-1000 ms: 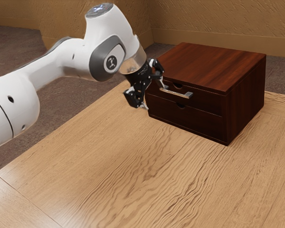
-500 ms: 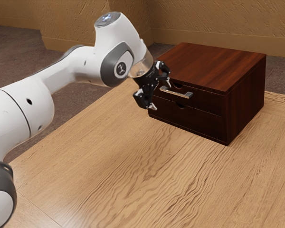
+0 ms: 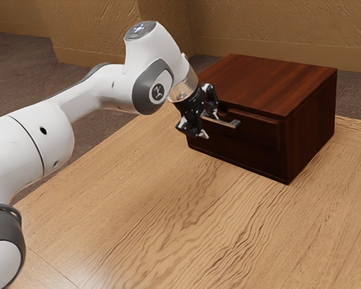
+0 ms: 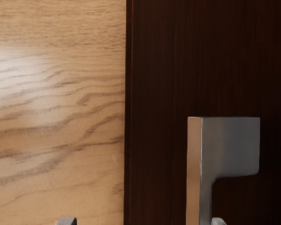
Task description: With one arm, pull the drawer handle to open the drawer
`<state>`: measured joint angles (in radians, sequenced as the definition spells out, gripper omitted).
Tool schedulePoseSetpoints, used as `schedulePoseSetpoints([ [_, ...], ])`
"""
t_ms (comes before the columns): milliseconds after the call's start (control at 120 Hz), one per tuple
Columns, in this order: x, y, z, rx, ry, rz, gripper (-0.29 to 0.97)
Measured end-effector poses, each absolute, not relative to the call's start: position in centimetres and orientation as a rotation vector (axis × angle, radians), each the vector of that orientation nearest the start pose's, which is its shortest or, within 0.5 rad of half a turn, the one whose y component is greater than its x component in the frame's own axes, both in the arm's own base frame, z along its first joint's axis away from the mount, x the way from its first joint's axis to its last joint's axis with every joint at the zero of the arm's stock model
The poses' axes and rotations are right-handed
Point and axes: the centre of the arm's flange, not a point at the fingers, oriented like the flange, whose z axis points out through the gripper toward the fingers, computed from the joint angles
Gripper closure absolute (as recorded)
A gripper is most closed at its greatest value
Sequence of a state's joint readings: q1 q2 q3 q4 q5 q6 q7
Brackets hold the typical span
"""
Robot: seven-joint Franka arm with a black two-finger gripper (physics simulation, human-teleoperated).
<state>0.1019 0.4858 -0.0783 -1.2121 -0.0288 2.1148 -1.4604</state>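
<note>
Claw (image 3: 205, 115) open, straddling one end of the drawer handle (image 3: 224, 121), whose bar runs away from the claw across the upper drawer (image 3: 256, 129). Risk: gripped this near the end, a pull may slip off or drag the cabinet (image 3: 271, 81).

**Pale worktop (image 3: 168, 217) bearing one drawer cabinet (image 3: 271, 84)**

Light wood, wavy brown grain, seams between broad boards. Carries the cabinet toward the far end, at the exterior view's right: dark reddish-brown, upright, base flat on the boards, two drawer fronts facing the near side. Seen from the wrist, pale grain meeting dark wood along one straight edge. Otherwise bare boards across the near half.
</note>
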Motion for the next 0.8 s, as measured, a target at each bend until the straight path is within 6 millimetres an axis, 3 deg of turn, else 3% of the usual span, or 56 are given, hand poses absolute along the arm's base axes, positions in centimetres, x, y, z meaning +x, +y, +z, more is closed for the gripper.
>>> schedulePoseSetpoints([
  [275,72.6,3.0,54.2,-2.49,-2.345,-0.465,0.52],
  [800,68.3,2.6,55.0,-2.484,-2.34,-0.492,0.55],
])
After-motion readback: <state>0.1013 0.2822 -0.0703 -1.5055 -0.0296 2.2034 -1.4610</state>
